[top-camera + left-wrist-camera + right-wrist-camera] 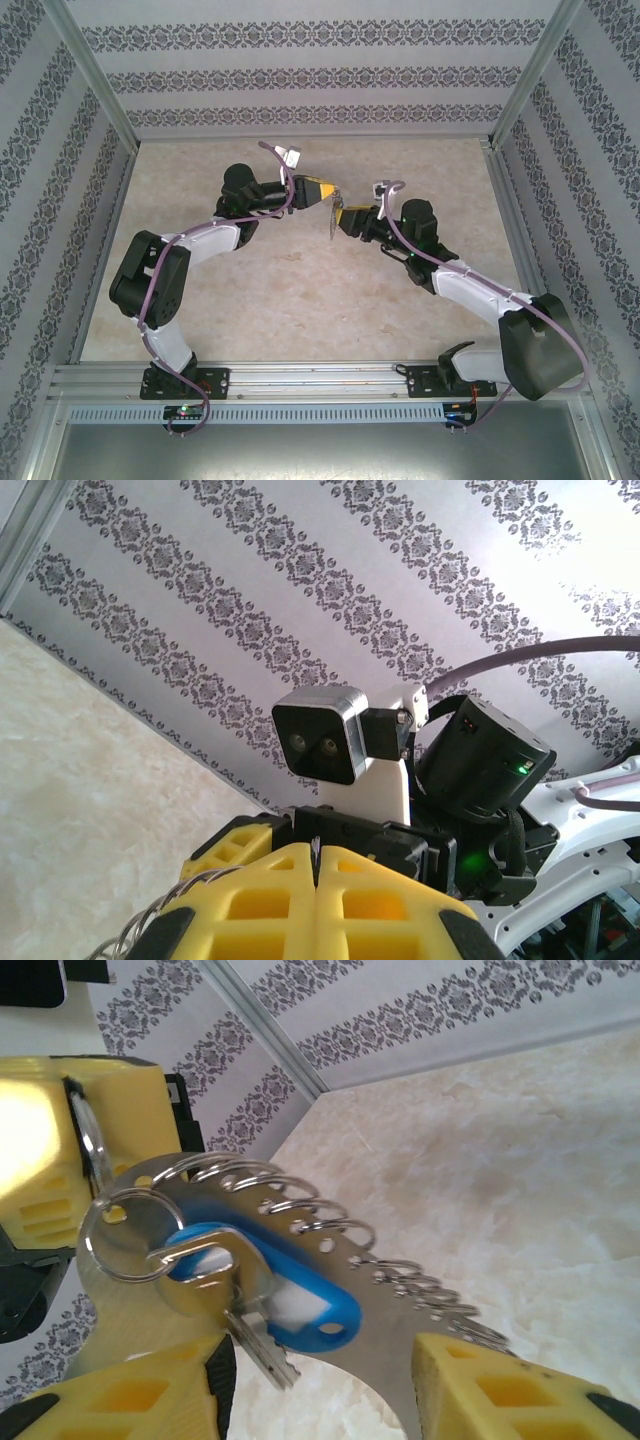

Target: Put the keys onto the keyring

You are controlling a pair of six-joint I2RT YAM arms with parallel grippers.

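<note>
The desk (300, 300) has a pale beige top with a mottled, stone-like pattern, and it is evenly lit. Walls (310, 70) papered in grey ornamental stripes close it in on the left, far and right sides. Aluminium posts (531, 75) stand at its two far corners. A slotted aluminium rail (320, 372) runs along the near edge. The left arm base (178, 382) and the right arm base (448, 378) are bolted to this rail, well apart from each other.
</note>
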